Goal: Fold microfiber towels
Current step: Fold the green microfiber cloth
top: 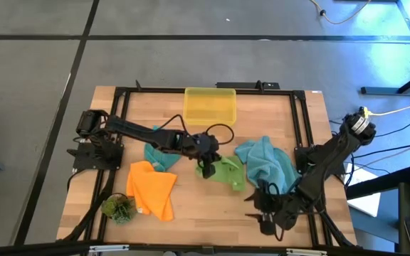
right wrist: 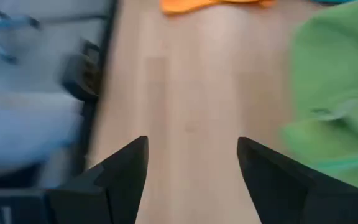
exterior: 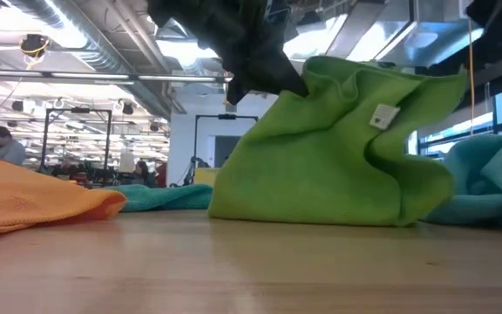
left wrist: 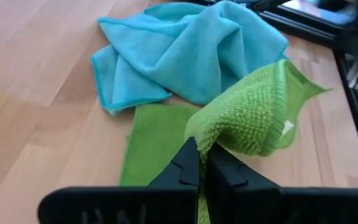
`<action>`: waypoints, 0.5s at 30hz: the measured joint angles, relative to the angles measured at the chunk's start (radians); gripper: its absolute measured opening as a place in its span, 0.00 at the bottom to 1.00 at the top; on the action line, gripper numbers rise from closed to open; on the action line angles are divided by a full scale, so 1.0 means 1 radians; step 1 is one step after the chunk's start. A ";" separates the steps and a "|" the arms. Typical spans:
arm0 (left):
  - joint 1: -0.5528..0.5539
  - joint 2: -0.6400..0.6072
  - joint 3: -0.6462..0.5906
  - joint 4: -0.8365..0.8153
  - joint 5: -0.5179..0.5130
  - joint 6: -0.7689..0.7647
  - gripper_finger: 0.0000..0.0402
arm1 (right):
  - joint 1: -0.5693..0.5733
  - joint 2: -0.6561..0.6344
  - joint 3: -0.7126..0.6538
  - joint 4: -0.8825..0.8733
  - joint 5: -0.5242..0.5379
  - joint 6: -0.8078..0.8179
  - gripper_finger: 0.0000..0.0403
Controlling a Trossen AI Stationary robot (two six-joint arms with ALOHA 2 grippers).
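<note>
Pinching one edge of the green towel (left wrist: 166,146) at the table's (top: 212,206) centre, the left gripper (left wrist: 201,163) was clamped on it and lifted it, likely to fold it over. Right gripper (right wrist: 191,162), fingers spread and empty, was moving over the table's front right part.

Green towel (top: 230,173) lifted mid-table between crumpled orange (top: 154,188) and teal (top: 265,162) towels

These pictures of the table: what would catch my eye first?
The left gripper, shut on a bright green microfiber towel, lifts its edge mid-table. A rumpled teal-blue microfiber towel lies just right of it, an orange microfiber towel to the left. The right gripper hangs open near the front edge.
</note>
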 joint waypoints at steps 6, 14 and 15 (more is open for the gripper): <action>-0.001 0.000 0.000 0.003 -0.001 0.000 0.00 | 0.006 0.045 0.002 0.163 0.055 0.073 0.61; -0.003 0.000 0.000 0.003 -0.005 0.002 0.00 | -0.073 0.146 0.000 -0.024 0.161 0.369 0.61; -0.006 0.000 0.000 0.003 -0.005 0.003 0.00 | -0.082 0.148 0.000 -0.055 0.163 0.392 0.61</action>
